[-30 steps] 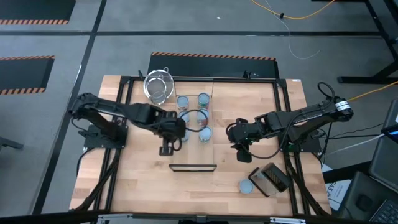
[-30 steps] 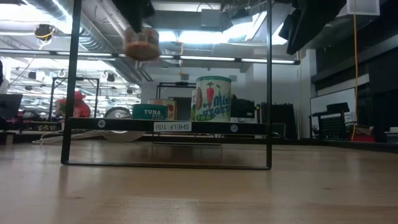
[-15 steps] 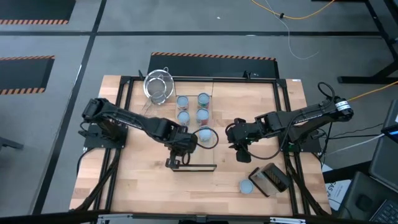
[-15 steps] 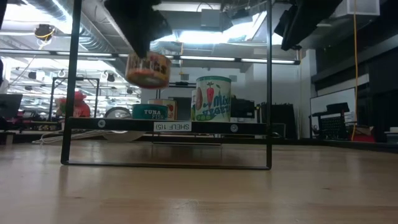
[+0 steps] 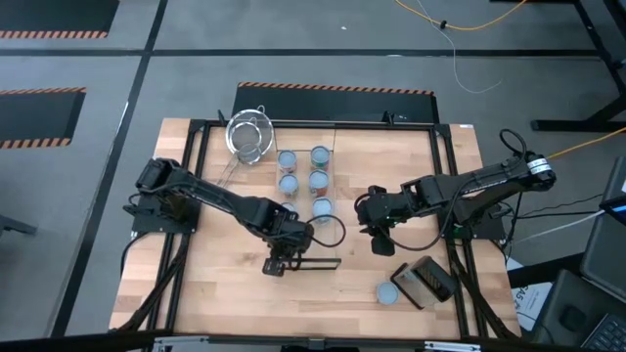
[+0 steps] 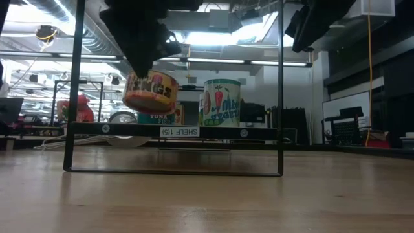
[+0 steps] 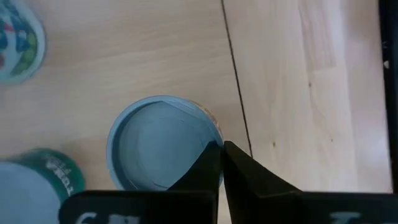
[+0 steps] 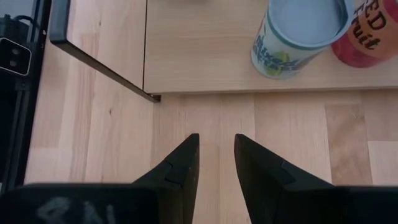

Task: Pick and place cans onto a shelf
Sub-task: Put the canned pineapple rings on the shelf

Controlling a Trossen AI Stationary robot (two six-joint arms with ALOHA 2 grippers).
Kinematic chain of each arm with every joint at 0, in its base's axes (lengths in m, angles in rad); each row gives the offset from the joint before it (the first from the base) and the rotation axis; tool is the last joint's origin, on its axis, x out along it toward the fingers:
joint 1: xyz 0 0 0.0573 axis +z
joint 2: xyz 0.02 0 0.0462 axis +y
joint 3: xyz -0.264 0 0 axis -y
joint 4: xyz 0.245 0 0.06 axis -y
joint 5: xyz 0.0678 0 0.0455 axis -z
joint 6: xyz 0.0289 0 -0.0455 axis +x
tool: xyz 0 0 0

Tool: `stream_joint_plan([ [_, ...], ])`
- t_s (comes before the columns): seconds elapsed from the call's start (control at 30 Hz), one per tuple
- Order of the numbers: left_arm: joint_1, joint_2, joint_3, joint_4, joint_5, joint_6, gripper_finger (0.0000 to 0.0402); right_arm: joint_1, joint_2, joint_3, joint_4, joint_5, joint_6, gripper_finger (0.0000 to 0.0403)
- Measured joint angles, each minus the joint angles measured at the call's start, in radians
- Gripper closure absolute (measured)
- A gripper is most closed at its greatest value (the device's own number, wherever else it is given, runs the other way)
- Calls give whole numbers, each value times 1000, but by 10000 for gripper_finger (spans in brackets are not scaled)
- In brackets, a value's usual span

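The left tool (image 6: 145, 61) pinches a can (image 6: 150, 92) by its rim, tilted just above the shelf (image 6: 174, 131). Six cans (image 5: 319, 180) stand on the shelf; another (image 5: 386, 292) sits beside a dark box (image 5: 423, 282). A strainer (image 5: 247, 136) lies near the worktop's (image 5: 225, 284) far edge. The right tool (image 8: 216, 163), spread and empty, hovers beside the shelf.

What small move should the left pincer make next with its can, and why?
Probably lower it a little: the left pincer is shut on the rim of the can, which hangs tilted just above the shelf, not resting on it.
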Motion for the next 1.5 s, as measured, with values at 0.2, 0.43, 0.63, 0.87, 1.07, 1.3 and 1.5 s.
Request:
stream_joint_plan([
  [0.2,2,1,-3,-1,6,-7,393,0,0,0,-1,0,0,297],
  [0.43,5,2,-4,-4,7,-26,396,0,0,0,0,0,0,297],
  [0.63,4,-35,-11,-6,-28,-30,399,0,0,0,0,0,0,297],
  [0.87,14,-130,-9,-6,-70,-27,399,0,0,0,1,0,0,297],
  [1.07,47,-150,-9,-67,-73,-22,399,0,0,0,1,0,1,297],
  [1.3,65,-150,-109,36,-41,-2,399,0,0,0,0,0,0,297],
  [1.5,65,-150,-177,121,-8,-3,396,0,0,0,0,0,0,297],
])
